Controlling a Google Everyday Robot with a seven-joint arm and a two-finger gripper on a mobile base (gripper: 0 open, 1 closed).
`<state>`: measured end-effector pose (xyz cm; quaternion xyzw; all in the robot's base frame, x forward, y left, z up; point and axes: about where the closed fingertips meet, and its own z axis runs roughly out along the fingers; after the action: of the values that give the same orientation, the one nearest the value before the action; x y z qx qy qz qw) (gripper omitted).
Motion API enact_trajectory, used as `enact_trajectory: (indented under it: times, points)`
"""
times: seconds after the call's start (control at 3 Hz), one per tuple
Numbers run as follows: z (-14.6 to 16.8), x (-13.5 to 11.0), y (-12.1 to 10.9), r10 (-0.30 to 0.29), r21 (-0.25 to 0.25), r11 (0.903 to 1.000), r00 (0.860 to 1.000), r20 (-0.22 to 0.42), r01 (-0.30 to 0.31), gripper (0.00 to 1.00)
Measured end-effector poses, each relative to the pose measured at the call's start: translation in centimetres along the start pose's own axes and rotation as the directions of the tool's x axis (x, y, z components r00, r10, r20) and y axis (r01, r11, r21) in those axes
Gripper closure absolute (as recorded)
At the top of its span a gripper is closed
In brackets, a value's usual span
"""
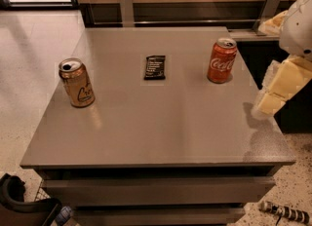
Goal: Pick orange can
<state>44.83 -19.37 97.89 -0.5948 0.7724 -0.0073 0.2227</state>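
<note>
The orange can point(76, 83), golden tan with a dark curly drawing and an opened silver top, stands upright near the left edge of the grey table point(161, 127). My gripper point(280, 88), cream and white, hangs at the far right of the view over the table's right edge. It is far from the orange can and holds nothing that I can see.
A red Coca-Cola can point(222, 60) stands upright at the back right, close to the gripper. A small black packet point(155, 67) lies flat at the back middle. A wooden wall with metal brackets point(126, 8) runs behind the table. Dark base parts point(19, 203) sit at the lower left.
</note>
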Motion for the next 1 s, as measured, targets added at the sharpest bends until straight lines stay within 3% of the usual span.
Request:
enact_trajectory:
  times: [0.33,0.67,1.0]
  points:
    - [2.1,-2.8,0.2,0.044,0.014,0.9988,0.978,0.206,-0.047,0.00]
    - [4.7,-6.8,0.2,0.073,0.004,0.9966,0.912,0.403,-0.082,0.00]
    - [5.5,-12.4,0.6,0.103,-0.028,0.9939,0.814,0.572,-0.106,0.00]
